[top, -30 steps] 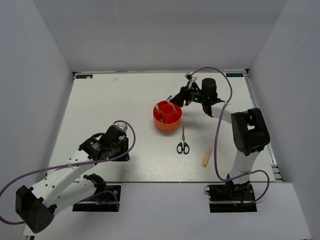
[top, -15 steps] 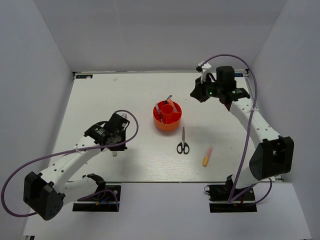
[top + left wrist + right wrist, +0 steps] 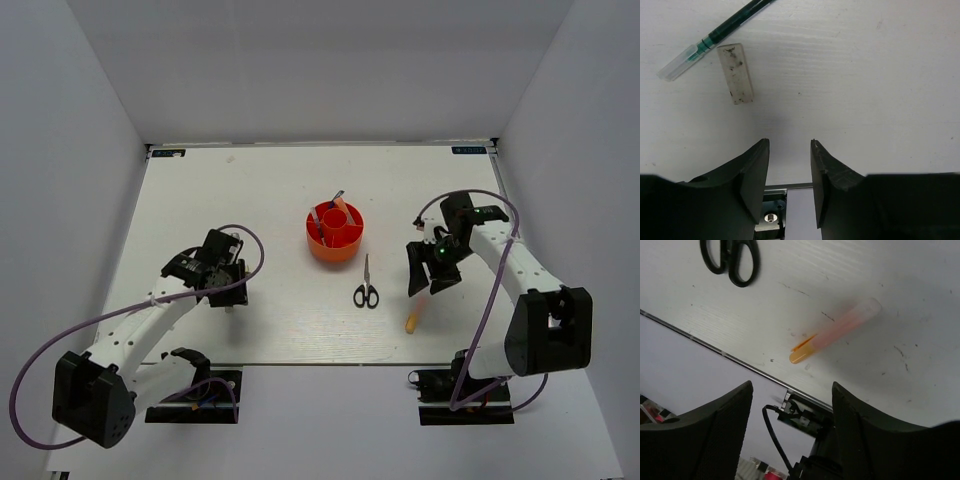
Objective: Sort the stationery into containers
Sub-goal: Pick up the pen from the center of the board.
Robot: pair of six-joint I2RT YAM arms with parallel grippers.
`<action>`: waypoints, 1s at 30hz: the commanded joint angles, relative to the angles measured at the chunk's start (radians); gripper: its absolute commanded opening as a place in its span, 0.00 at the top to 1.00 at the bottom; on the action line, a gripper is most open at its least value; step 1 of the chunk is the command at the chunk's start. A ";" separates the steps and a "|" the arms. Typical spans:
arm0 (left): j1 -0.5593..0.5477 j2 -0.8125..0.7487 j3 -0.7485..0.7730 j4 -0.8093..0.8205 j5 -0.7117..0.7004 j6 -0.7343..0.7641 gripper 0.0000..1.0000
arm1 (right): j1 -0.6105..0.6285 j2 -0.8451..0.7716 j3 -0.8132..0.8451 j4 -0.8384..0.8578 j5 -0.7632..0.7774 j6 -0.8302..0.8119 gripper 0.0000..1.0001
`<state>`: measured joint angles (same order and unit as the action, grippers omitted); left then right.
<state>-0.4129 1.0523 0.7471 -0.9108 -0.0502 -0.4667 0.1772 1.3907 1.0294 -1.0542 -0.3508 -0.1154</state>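
Observation:
The round red-orange tub (image 3: 334, 240) stands mid-table with a pen, a white marker and an orange piece upright in it. Black-handled scissors (image 3: 366, 286) (image 3: 732, 258) lie just in front of it. The orange-yellow highlighter (image 3: 833, 333) (image 3: 411, 320) lies near the table's front edge. My right gripper (image 3: 430, 284) (image 3: 791, 387) hovers above it, open and empty. A slim pen with a clear cap (image 3: 715, 34) lies on the table ahead of my left gripper (image 3: 789, 145) (image 3: 227, 296), which is open and holds nothing.
A small whitish rectangular eraser (image 3: 736, 73) lies beside the pen. The table's front edge with its metal strip (image 3: 715, 349) runs just beyond the highlighter. White walls close in the table on three sides.
My right arm has swung from the tub out to the far right and then back toward the front edge, over the highlighter. The left gripper shifted slightly left.

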 commanded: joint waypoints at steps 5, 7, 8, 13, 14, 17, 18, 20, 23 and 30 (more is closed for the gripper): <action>0.011 -0.077 -0.020 0.033 0.047 0.022 0.51 | 0.001 0.088 -0.043 0.032 0.144 0.181 0.36; 0.013 -0.078 -0.023 0.035 0.049 0.025 0.51 | -0.004 0.111 -0.057 0.068 0.156 0.203 0.36; 0.011 -0.081 -0.023 0.036 0.049 0.025 0.51 | -0.004 0.132 -0.063 0.086 0.157 0.224 0.37; 0.016 -0.087 -0.022 0.038 0.049 0.026 0.51 | 0.002 0.152 -0.086 0.183 0.188 0.290 0.37; 0.016 -0.087 -0.023 0.035 0.049 0.030 0.51 | 0.002 0.159 -0.084 0.203 0.199 0.298 0.37; 0.014 -0.092 -0.025 0.036 0.049 0.030 0.51 | 0.004 0.197 -0.086 0.230 0.237 0.335 0.37; 0.014 -0.092 -0.026 0.036 0.049 0.030 0.51 | 0.002 0.212 -0.089 0.243 0.246 0.350 0.37; 0.014 -0.094 -0.026 0.036 0.049 0.030 0.51 | 0.004 0.228 -0.095 0.258 0.276 0.359 0.37; 0.014 -0.091 -0.026 0.035 0.049 0.031 0.51 | 0.007 0.255 -0.109 0.275 0.277 0.378 0.38; 0.016 -0.092 -0.026 0.032 0.049 0.031 0.52 | 0.005 0.275 -0.115 0.275 0.257 0.396 0.52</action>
<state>-0.4019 0.9840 0.7273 -0.8890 -0.0135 -0.4446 0.1787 1.6520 0.9257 -0.8028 -0.0963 0.2558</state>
